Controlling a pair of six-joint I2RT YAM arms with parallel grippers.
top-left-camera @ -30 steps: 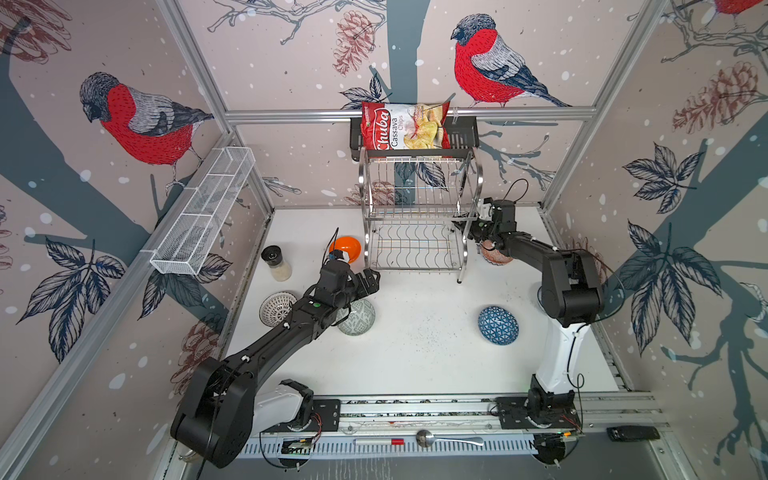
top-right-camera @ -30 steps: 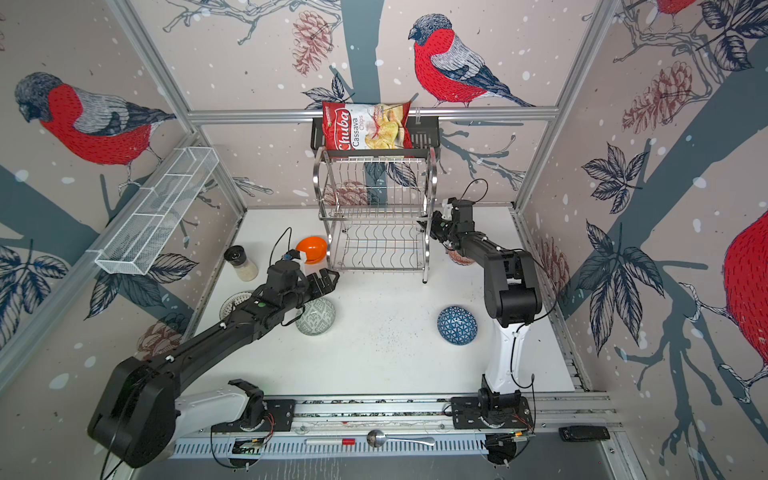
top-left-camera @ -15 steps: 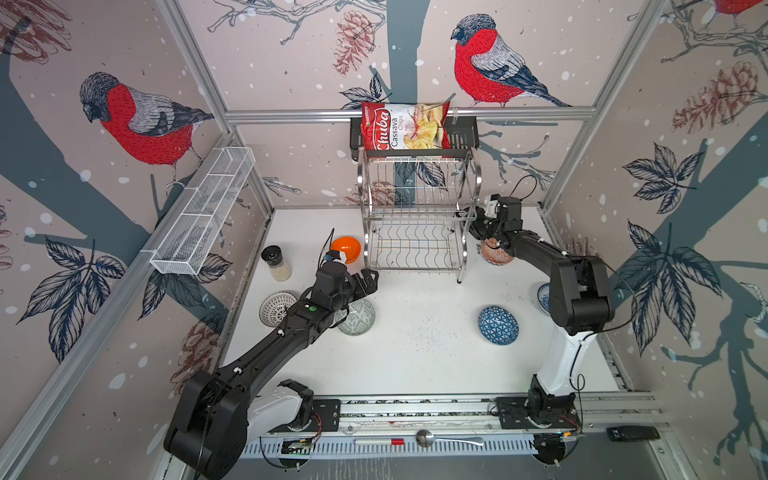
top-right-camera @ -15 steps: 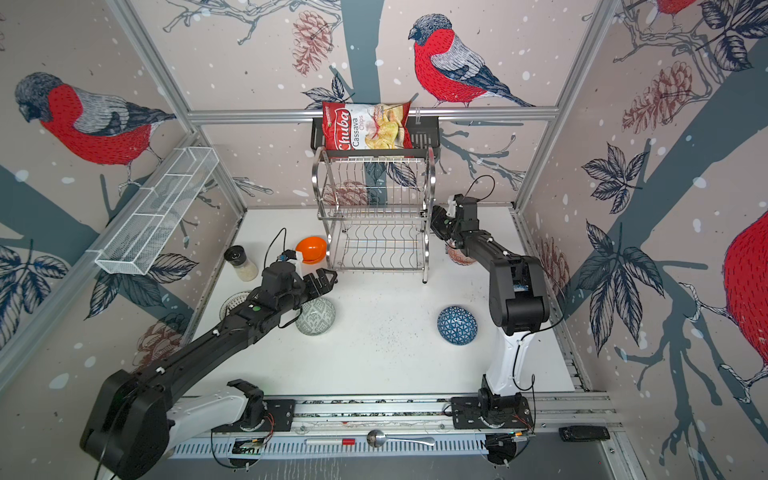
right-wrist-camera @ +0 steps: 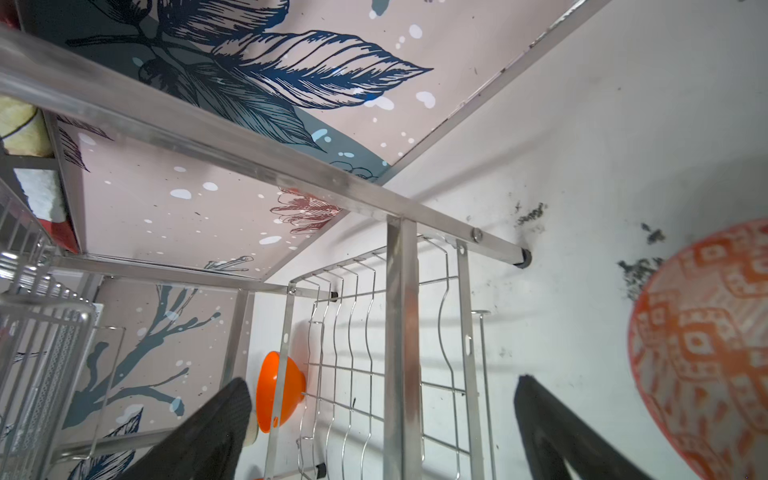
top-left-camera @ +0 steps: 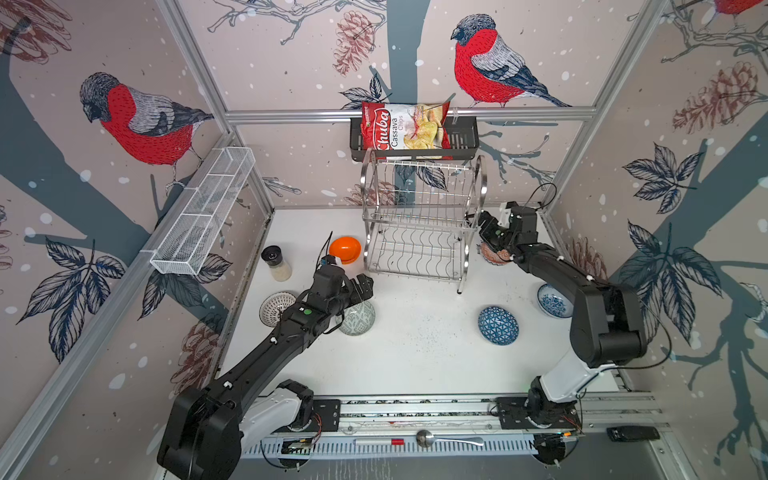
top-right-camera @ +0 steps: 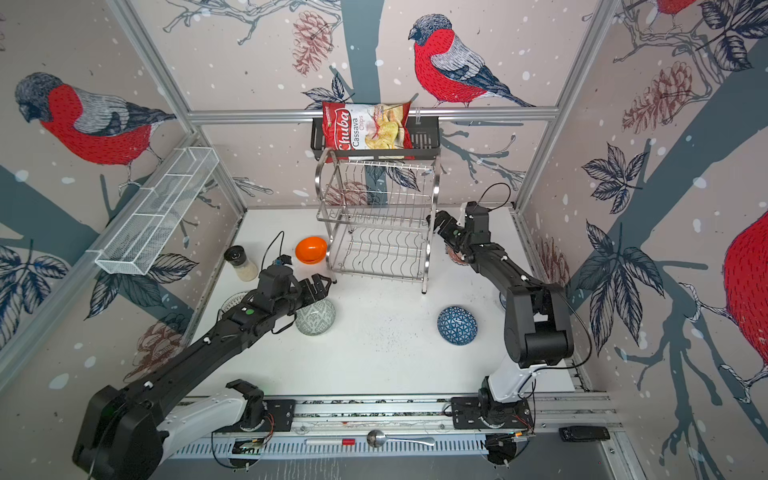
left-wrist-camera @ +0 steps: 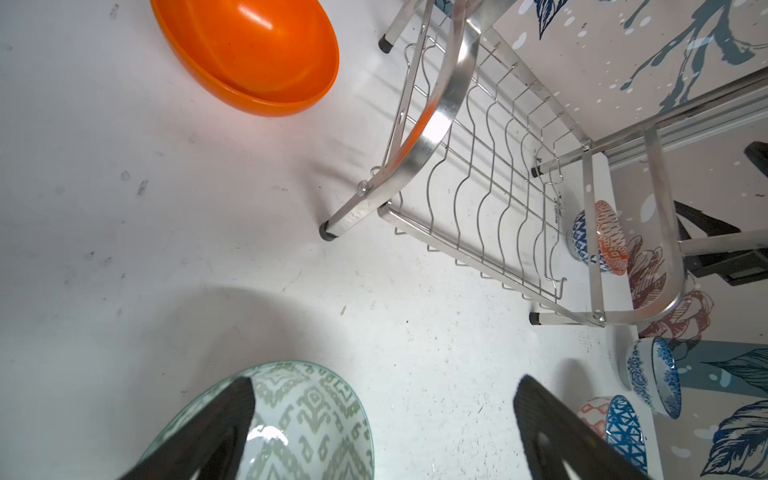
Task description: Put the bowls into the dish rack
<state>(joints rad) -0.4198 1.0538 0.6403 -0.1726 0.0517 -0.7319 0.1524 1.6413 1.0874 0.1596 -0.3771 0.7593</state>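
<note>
The steel dish rack [top-left-camera: 419, 224] stands at the back middle in both top views. My right gripper [top-left-camera: 484, 226] is open beside its right side frame; in the right wrist view a rack post [right-wrist-camera: 401, 353] stands between the spread fingers [right-wrist-camera: 552, 432], apart from both. A red-orange bowl [right-wrist-camera: 706, 353] lies under that arm. My left gripper [top-left-camera: 361, 286] hangs open over the grey-green bowl [left-wrist-camera: 307, 415], holding nothing. The orange bowl [top-left-camera: 345, 249] sits left of the rack. White-ribbed [top-left-camera: 276, 307], blue-triangle [top-left-camera: 498, 325] and blue-floral [top-left-camera: 552, 300] bowls lie on the table.
A glass shaker jar [top-left-camera: 276, 264] stands left of the orange bowl. A white mesh basket [top-left-camera: 203, 212] hangs on the left wall. Above the rack is a black shelf [top-left-camera: 461, 137] with a chips bag. A spoon [top-left-camera: 428, 438] lies on the front rail.
My right gripper's jaws have spread wide from a near-shut hold at the rack's right post. The left arm has barely moved.
</note>
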